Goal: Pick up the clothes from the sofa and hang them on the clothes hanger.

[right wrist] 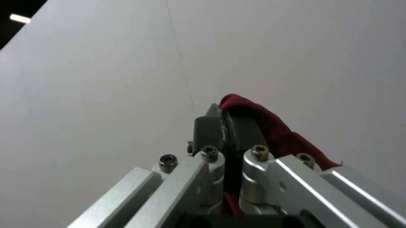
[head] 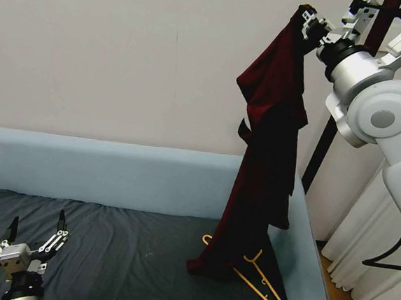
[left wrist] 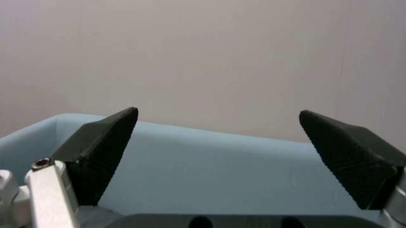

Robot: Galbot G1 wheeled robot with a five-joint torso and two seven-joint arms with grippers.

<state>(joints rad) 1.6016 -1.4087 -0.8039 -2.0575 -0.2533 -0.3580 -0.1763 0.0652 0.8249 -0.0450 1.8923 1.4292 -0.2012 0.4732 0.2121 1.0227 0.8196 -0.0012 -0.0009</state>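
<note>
Above the sofa's (head: pixel 114 177) right end, the right gripper (head: pixel 309 20) is pinched tight on a fold of the soft, dark red garment (head: pixel 266 163), which hangs limp, its hem on the seat over a thin yellow hanger (head: pixel 262 285). That small pinch could slip, or the hem could snag the hanger's hook. The left gripper (head: pixel 37 225) hovers spread wide and empty near the seat's front left corner.
</note>
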